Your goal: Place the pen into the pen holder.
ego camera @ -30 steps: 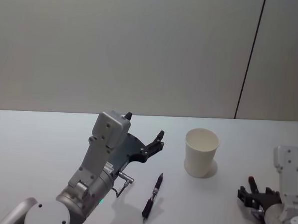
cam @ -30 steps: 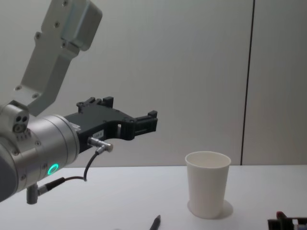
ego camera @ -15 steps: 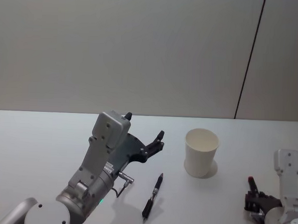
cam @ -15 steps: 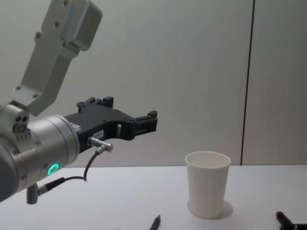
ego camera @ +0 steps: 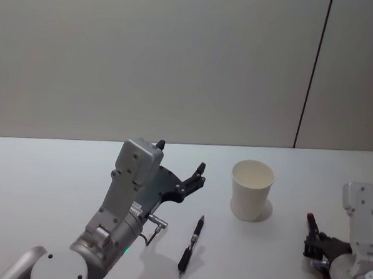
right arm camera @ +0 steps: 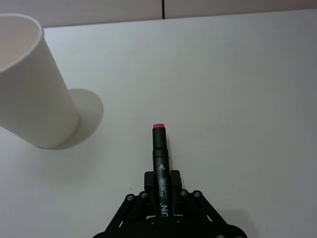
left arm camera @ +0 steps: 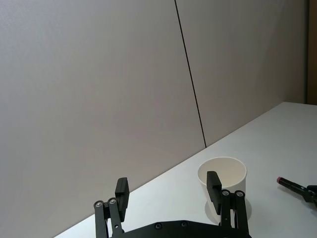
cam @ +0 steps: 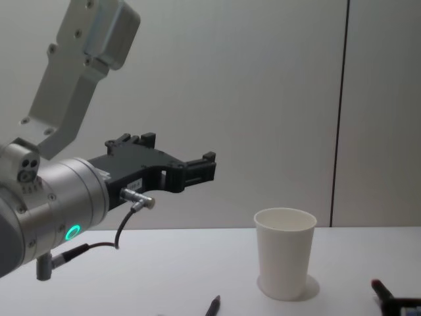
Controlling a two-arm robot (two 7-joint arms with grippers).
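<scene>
My right gripper (right arm camera: 160, 191) is shut on a black pen (right arm camera: 160, 151) with a red end cap, held low over the table at the front right. The head view shows this pen (ego camera: 311, 225) sticking up out of the right gripper (ego camera: 318, 247), and its red tip (cam: 379, 286) shows in the chest view. The pen holder (ego camera: 252, 190), a white paper cup, stands upright left of it and farther back (right arm camera: 29, 84) (cam: 284, 253) (left arm camera: 222, 173). My left gripper (ego camera: 181, 157) hangs open and empty above the table, left of the cup (left arm camera: 168, 188) (cam: 179, 148).
A second black pen (ego camera: 192, 243) lies flat on the white table (ego camera: 59, 183) between the left arm and the cup; its tip (cam: 212, 306) shows in the chest view. A grey wall stands behind the table.
The right gripper's fingers have closed on the red-capped pen, and the pen's tip has risen a little off the table. The left arm, the cup and the lying pen have not moved.
</scene>
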